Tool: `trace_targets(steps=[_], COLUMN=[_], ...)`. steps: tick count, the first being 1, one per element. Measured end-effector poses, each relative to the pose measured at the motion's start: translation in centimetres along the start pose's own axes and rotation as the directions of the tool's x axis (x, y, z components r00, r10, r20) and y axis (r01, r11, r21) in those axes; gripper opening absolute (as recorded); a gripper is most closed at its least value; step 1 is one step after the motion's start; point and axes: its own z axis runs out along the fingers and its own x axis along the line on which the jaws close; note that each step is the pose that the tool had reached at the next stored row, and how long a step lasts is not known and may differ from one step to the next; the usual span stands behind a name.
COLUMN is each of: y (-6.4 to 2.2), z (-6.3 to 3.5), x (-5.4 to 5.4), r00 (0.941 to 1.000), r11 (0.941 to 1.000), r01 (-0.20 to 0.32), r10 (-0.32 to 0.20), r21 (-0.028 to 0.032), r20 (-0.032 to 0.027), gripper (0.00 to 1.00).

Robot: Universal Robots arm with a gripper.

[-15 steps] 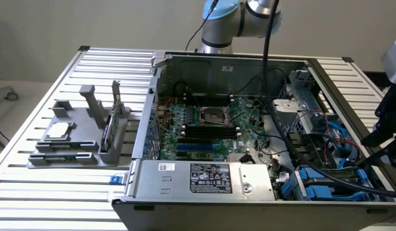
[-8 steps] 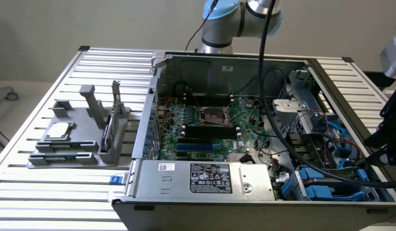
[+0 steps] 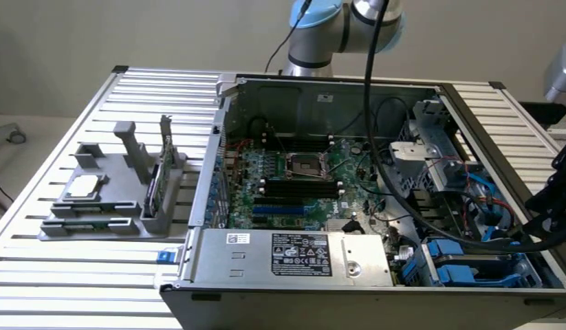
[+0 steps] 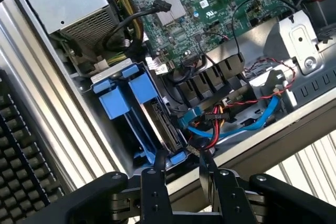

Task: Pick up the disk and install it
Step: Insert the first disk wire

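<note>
The disk (image 4: 164, 127) stands on edge in the drive bay at a corner of the open computer case (image 4: 79, 98), framed by its blue carrier (image 4: 126, 95). I see its grey edge with the connector strip. My gripper (image 4: 181, 162) hangs just over the carrier's near end. Its two black fingers (image 4: 157, 174) are apart, with a dark gap and some wires showing between them and the blue end. In the exterior view the blue carrier (image 3: 457, 261) sits at the case's front corner on that view's right, and my gripper's dark body (image 3: 547, 216) hovers beside it.
Blue, red and black cables (image 4: 247, 121) lie loose next to the bay. The silver power supply (image 3: 292, 254) and the motherboard (image 3: 301, 179) take up the rest of the case. On the exterior view's left, a grey fixture (image 3: 109, 206) holds a small chip and an upright green card.
</note>
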Motion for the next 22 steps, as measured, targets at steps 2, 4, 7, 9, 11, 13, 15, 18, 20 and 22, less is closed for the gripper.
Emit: trace_targets(steps=[2, 4, 7, 9, 11, 13, 15, 18, 20, 22], y=[0.0, 0.0, 0.0, 0.0, 0.0, 0.0, 0.0, 0.0, 0.0, 0.0], z=[0.0, 0.0, 0.0, 0.0, 0.0, 0.0, 0.0, 0.0, 0.0, 0.0], x=[0.0, 0.0, 0.0, 0.0, 0.0, 0.0, 0.0, 0.0, 0.0, 0.0], r00=[0.9994, 0.9975, 0.9929, 0.9885, 0.9834, 0.9772, 0.9701, 0.9577, 0.9477, 0.9372], r11=[0.9994, 0.9974, 0.9928, 0.9884, 0.9832, 0.977, 0.9698, 0.9572, 0.9472, 0.9366], r01=[-0.036, -0.071, -0.119, -0.151, -0.181, -0.212, -0.243, -0.288, -0.319, -0.349], r10=[0.036, 0.071, 0.119, 0.151, 0.181, 0.212, 0.243, 0.288, 0.319, 0.349], r21=[0.0043, 0.0085, 0.0136, 0.0166, 0.0194, 0.0222, 0.025, 0.0291, 0.0318, 0.0346], r20=[0.0007, 0.0016, 0.0026, 0.0032, 0.0038, 0.0044, 0.0052, 0.0064, 0.0075, 0.0084], gripper=[0.39, 0.39, 0.39, 0.39, 0.39, 0.39, 0.39, 0.39, 0.39, 0.39])
